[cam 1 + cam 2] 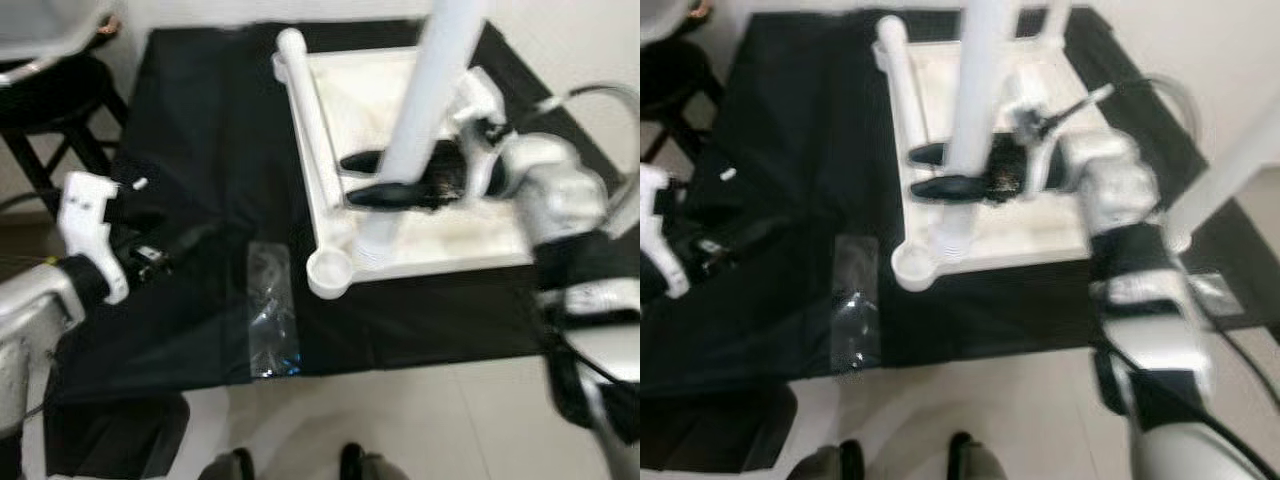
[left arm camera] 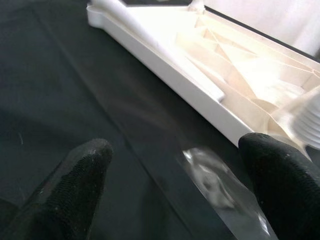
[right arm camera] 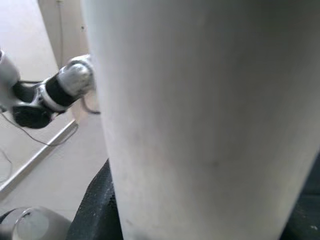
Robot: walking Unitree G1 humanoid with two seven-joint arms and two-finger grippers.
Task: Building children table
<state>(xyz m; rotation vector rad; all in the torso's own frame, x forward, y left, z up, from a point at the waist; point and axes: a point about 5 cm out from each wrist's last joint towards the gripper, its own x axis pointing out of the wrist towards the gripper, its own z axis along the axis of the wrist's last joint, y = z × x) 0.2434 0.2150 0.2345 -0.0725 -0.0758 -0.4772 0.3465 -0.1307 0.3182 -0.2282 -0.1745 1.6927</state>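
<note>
The white tabletop (image 1: 440,245) lies upside down on a black cloth. A white table leg (image 1: 430,90) stands upright near its front left corner, its threaded end at the tabletop. My right gripper (image 1: 385,177) is shut on this leg low down, one black finger on each side. A second white leg (image 1: 310,120) lies along the tabletop's left edge, and a round socket (image 1: 328,272) sits at the near corner. My left gripper (image 2: 175,150) hovers open just above the cloth, left of the tabletop, with a clear plastic bag (image 2: 220,190) lying in front of it.
The black cloth (image 1: 200,120) covers a low surface whose front edge meets the pale floor (image 1: 420,420). A dark stool (image 1: 50,90) stands at the back left. Another white leg (image 1: 1230,170) rises at the tabletop's right side. A person's feet (image 1: 290,465) are by the front edge.
</note>
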